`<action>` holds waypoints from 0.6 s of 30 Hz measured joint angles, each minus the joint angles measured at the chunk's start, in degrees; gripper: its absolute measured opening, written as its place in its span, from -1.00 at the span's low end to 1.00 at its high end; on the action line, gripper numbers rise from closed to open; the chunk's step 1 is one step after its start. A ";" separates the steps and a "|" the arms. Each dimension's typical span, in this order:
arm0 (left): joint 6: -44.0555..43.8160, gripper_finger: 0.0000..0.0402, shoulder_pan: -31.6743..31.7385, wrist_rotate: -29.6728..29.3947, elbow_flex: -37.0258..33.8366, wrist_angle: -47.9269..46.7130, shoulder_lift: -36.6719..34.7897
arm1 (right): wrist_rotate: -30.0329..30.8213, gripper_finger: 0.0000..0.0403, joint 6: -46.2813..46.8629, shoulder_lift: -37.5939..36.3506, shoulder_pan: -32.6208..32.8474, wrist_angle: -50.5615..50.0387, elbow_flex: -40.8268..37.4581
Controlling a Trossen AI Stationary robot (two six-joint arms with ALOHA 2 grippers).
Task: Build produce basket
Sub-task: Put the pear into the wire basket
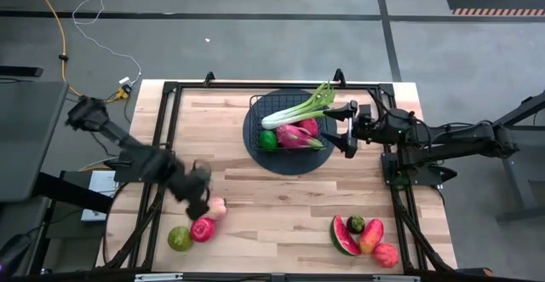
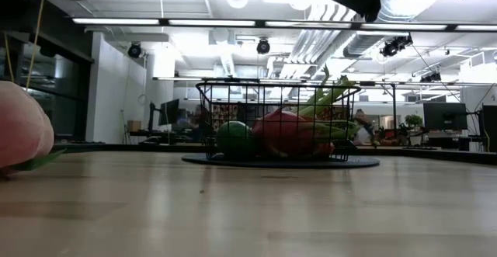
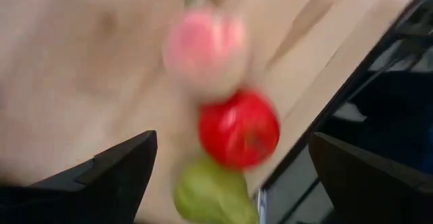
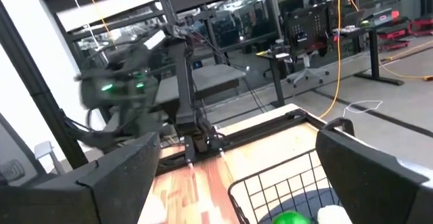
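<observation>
The black wire basket [image 1: 253, 112] stands on a dark round mat [image 1: 255, 156] at the table's far middle. In it lie a green-white leafy stalk [image 1: 298, 109], a pink dragon fruit [image 1: 294, 136] and a green fruit [image 1: 268, 141]. My right gripper [image 1: 347, 129] hovers open and level just right of the basket [image 4: 284, 183]. My left gripper [image 1: 201, 204] is open and points down over the near left, above a peach [image 3: 206, 48], a red apple [image 3: 238, 129] and a green pear [image 3: 213, 197] that rest on the table. Neither gripper holds anything.
At the near right lie a watermelon slice [image 1: 343, 236], a mango [image 1: 371, 235], a small dark green fruit [image 1: 356, 224] and a reddish fruit [image 1: 385, 255]. Black frame rails [image 1: 162, 146] run along the table's left and right sides. Bare wood [image 1: 272, 205] spans the middle.
</observation>
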 joint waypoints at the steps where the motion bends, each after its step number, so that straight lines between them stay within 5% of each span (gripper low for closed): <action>1: -4.56 0.86 -2.94 0.02 0.00 0.10 1.22 | 0.00 0.91 0.00 0.00 0.00 -0.29 0.00; 8: -34.15 0.86 -17.95 1.24 0.04 0.55 7.96 | -0.01 0.91 -0.06 0.02 -0.01 -1.46 0.00; 18: -38.93 0.86 -21.64 1.82 4.52 -0.18 14.01 | -0.06 0.91 -0.15 0.02 -0.09 -1.92 0.02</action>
